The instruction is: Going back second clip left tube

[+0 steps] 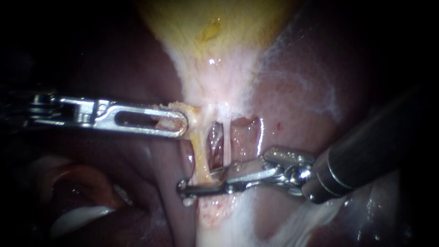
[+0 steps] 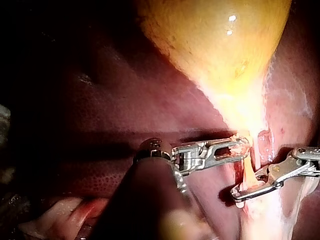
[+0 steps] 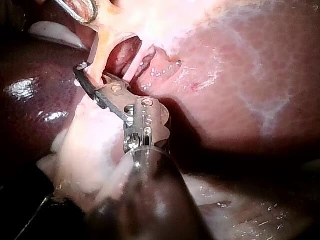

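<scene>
**Right jaws clamped low on the left tube**

My right instrument (image 1: 187,187) comes in from the right edge of the endoscope view, its dark shaft crossing the lower right. Its long, narrow jaws reach leftward to just left of centre, low in the frame. They lie almost together, clamped on the left tube (image 1: 201,155). The tube's lower end passes between them a little back from the tips, which stick out past it to the left. My right wrist camera shows the same: the tube enters between the jaws close to their tips.

From that grip the yellowish tube runs upward, taut and leaning slightly left, to the middle of the frame. Just to its right, across a dark red hollow, a thinner pale strand (image 1: 225,142) drops straight down toward the same jaws.

At the tube's upper end sits my left instrument (image 1: 183,123), entering level from the left edge at mid-height. Its windowed jaws are clenched on the yellow fringe where the gallbladder (image 1: 215,27) narrows, and tissue shows through the window. The gallbladder fills the upper centre, yellow above and whitish toward its neck. The liver (image 1: 302,105) lies all around, pinkish on the right and darker on the left.
</scene>
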{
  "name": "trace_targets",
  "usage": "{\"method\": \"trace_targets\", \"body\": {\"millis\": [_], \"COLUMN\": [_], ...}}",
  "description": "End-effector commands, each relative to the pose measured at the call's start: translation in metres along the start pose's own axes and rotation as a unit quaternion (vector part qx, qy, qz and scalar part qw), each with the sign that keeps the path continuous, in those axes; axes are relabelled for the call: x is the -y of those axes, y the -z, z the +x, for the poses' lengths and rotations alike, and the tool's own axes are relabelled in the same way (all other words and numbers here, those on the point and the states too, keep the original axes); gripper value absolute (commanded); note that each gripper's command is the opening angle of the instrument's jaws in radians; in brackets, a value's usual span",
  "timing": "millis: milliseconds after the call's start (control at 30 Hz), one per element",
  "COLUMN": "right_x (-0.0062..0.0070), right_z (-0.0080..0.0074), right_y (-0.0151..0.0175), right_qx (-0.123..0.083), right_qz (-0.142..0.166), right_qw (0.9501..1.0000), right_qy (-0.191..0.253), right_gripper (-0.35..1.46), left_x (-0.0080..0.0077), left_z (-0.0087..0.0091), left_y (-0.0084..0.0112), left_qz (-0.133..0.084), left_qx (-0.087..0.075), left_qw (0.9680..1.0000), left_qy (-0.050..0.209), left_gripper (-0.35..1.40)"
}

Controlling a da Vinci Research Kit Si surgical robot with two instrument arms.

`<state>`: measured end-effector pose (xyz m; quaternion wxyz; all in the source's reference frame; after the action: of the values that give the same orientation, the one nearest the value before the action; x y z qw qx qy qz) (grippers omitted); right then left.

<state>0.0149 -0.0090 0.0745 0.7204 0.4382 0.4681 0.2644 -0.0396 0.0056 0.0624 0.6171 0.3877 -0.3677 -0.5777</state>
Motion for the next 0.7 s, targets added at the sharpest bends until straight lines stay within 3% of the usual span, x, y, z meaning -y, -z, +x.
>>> {"method": "trace_targets", "body": {"millis": [33, 200, 233, 267, 400, 600, 700], "right_x": [0.0, 0.0, 0.0, 0.0, -0.0002, -0.0004, -0.0004], "right_z": [0.0, 0.0, -0.0001, 0.0, 0.0003, 0.0003, 0.0002], "right_y": [0.0, 0.0, -0.0001, -0.0002, -0.0005, -0.0004, 0.0001], "right_qx": [0.0, -0.007, -0.021, -0.026, -0.034, -0.042, -0.044], "right_qz": [0.0, -0.004, -0.011, -0.018, -0.032, -0.07, -0.079], "right_qw": [1.0, 0.9999, 0.9973, 0.9949, 0.9853, 0.9756, 0.9733], "right_qy": [0.0, 0.009, 0.069, 0.096, 0.165, 0.204, 0.211], "right_gripper": [-0.35, -0.35, -0.19, -0.02, 0.41, 0.5, 0.5], "left_x": [0.0, 0.0, 0.0, 0.0, -0.0001, -0.0001, -0.0001], "left_z": [0.0, 0.0, 0.0, 0.0, 0.0, 0.0, 0.0], "left_y": [0.0, 0.0, 0.0, 0.0, 0.0, 0.0, 0.0], "left_qz": [0.0, 0.0, 0.0, 0.0, 0.0, 0.0, 0.0], "left_qx": [0.0, 0.0, 0.0, 0.0, 0.0, 0.0, 0.0], "left_qw": [1.0, 1.0, 1.0, 1.0, 1.0, 1.0, 1.0], "left_qy": [0.0, 0.0, 0.0, 0.0, 0.0, 0.0, 0.0], "left_gripper": [-0.35, -0.35, -0.35, -0.35, -0.35, -0.35, -0.35]}}
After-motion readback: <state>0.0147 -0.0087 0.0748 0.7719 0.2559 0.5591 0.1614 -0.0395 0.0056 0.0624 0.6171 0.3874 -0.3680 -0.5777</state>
